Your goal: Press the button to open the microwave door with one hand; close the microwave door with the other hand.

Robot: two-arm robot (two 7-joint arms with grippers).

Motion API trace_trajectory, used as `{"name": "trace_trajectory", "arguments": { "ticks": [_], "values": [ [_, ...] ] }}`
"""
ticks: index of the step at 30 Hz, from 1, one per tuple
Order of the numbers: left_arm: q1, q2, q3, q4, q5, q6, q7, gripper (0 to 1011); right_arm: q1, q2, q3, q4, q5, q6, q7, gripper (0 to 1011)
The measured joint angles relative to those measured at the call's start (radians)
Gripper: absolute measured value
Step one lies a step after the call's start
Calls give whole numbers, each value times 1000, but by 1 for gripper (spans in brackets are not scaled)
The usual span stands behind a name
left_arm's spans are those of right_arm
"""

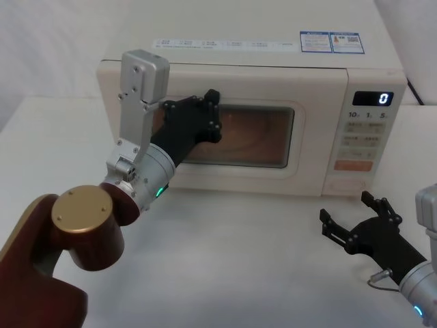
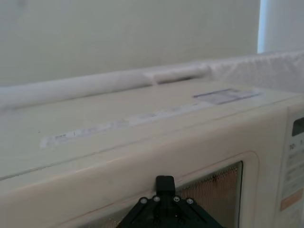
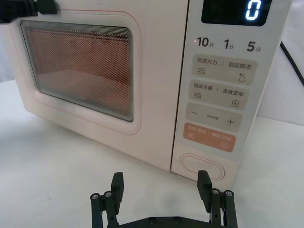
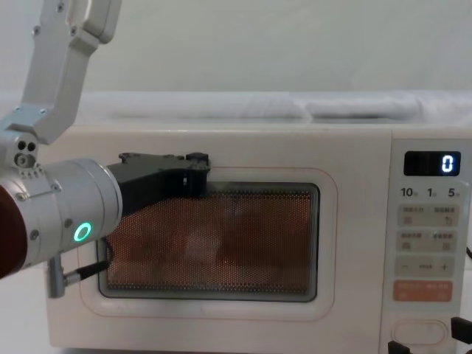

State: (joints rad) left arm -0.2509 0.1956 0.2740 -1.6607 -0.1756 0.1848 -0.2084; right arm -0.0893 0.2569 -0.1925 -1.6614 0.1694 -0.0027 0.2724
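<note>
The left tool is against the upper left part of the microwave door, its black body lying over the lit window; whether its fingers are apart or together cannot be told, since the tips are hidden against the door and the left wrist view cuts the tool off at the frame's edge. The door sits flush with the front of the microwave, which stands toward the desk's far edge. The right tool hovers low over the desk in front of the control panel, fingers spread wide and holding nothing. The button lies just beyond its fingertips, untouched, at the panel's bottom.
</note>
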Motion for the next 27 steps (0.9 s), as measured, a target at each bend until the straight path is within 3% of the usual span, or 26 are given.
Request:
{"name": "trace_trajectory", "arguments": {
  "ticks": [17,27],
  "values": [
    [16,-3,-17,-1,0,-5,2,0,0,0,0,0,0,0,0,1002],
    [108,16,-46,-105,-15,-37,9,0,0,0,0,0,0,0,0,1002]
  ]
}}
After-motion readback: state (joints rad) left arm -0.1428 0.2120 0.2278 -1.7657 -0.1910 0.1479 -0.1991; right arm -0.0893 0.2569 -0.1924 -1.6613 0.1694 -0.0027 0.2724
